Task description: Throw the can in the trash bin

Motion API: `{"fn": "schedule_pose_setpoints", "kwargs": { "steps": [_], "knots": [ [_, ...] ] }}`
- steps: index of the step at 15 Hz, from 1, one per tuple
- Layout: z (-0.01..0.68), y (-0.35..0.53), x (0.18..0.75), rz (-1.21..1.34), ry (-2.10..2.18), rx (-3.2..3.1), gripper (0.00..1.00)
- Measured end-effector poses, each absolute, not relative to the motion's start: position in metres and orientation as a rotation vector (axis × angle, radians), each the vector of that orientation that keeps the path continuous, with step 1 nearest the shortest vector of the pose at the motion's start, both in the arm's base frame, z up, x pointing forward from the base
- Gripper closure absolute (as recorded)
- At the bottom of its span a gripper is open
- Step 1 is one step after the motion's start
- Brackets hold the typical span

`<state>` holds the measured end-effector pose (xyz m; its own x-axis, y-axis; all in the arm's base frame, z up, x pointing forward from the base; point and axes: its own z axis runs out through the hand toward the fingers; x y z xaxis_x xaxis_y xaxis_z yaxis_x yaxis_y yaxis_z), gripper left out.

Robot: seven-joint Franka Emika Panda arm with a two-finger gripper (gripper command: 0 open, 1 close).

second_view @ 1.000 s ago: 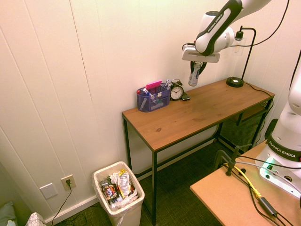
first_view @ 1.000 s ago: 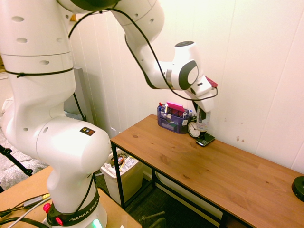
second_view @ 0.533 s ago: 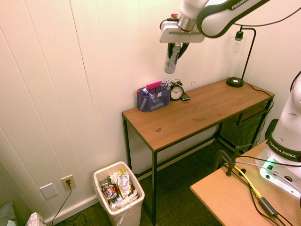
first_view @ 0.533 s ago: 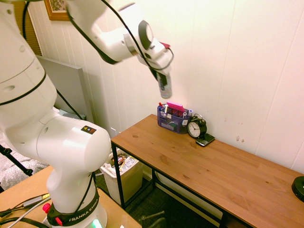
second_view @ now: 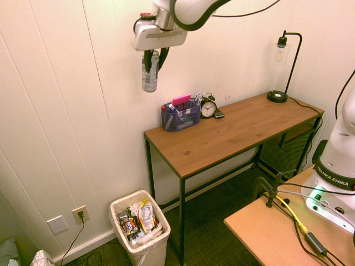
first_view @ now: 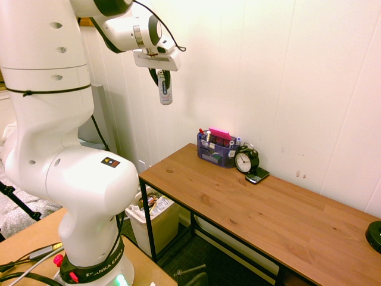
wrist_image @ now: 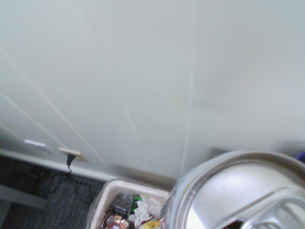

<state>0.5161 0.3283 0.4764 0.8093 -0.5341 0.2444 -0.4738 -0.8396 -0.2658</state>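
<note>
My gripper (second_view: pixel 152 58) (first_view: pixel 162 76) is shut on the top of the slim white-and-silver can (second_view: pixel 149 77) (first_view: pixel 165 90), which hangs upright high in the air, close to the white wall and beyond the table's end by the organizer. The can's silver top (wrist_image: pixel 240 191) fills the wrist view's lower right. The cream trash bin (second_view: pixel 119 206) (wrist_image: pixel 107 191) stands on the floor far below, by the table's leg, with rubbish showing at its top. In the first exterior view the trash bin (first_view: pixel 164 223) shows under the table's near end.
A wooden table (second_view: pixel 233 130) (first_view: pixel 280 220) runs along the wall. On it stand a purple desk organizer (second_view: pixel 181 115) (first_view: pixel 218 148), a black clock (second_view: pixel 208 108) (first_view: pixel 245 160) and a black lamp (second_view: pixel 280 66). A wall socket (second_view: pixel 81 213) sits left of the bin.
The arm has swung the can away from the clock, up and past the table's organizer end, to a spot high over the floor on the bin's side. The grip stayed shut.
</note>
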Motion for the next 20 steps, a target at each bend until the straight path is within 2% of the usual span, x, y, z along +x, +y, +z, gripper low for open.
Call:
{"fn": "schedule_pose_setpoints", "kwargs": {
  "steps": [7, 15, 16, 20],
  "knots": [
    [0.419, 0.398, 0.528, -0.247, 0.581, -2.926, 1.0],
    [0.304, 0.425, 0.543, -0.028, 0.589, -2.901, 1.0],
    [0.296, 0.424, 0.544, -0.02, 0.598, -2.907, 0.0],
    [0.288, 0.415, 0.549, -0.031, 0.641, -2.92, 0.0]
  ]
}}
